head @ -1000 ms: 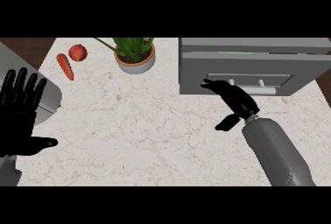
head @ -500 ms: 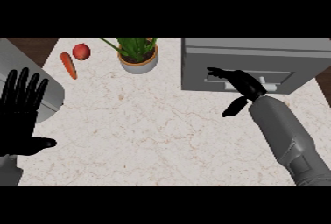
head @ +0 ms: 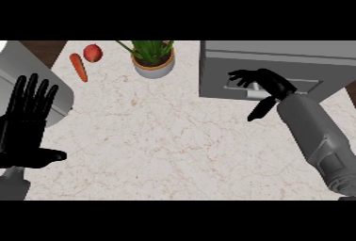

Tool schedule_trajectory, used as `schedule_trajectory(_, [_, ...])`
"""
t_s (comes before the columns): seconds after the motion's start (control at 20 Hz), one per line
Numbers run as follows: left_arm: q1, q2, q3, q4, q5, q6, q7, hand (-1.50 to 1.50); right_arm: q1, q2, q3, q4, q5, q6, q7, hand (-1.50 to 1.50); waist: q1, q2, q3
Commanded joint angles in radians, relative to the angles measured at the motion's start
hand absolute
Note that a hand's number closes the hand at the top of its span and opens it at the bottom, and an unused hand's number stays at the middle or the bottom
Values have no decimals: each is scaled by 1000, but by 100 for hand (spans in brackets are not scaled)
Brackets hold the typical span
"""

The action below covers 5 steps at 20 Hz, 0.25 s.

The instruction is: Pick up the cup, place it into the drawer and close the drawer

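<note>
The grey drawer unit (head: 278,61) stands at the counter's far right, its drawer front (head: 306,87) facing me with a pale handle (head: 252,86). My right hand (head: 268,82) lies against that front at the handle, fingers spread and loosely bent, thumb hanging down, holding nothing. No cup shows anywhere in the head view, and the drawer's inside is hidden. My left hand (head: 28,122) rests open at the left edge, fingers up.
A potted green plant (head: 153,59) stands at the back middle, with a carrot (head: 78,67) and a red round fruit (head: 93,52) to its left. A grey rounded appliance (head: 49,87) sits behind my left hand. The marbled counter (head: 167,141) stretches between the hands.
My right hand shifted slightly at the drawer front, and the front now sits slightly further back. The left hand stayed put.
</note>
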Motion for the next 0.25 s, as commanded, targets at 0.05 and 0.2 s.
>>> schedule_trajectory(0.05, [-5,-5,-1,7,-9,-13,-3,-150,-54,-78,-45,90,-5,-34,48,-150,21,40,14])
schedule_trajectory(0.2, [-6,-25,-13,12,-45,3,-33,-150,-77,-67,-37,108,6,-23,63,-150,25,41,14])
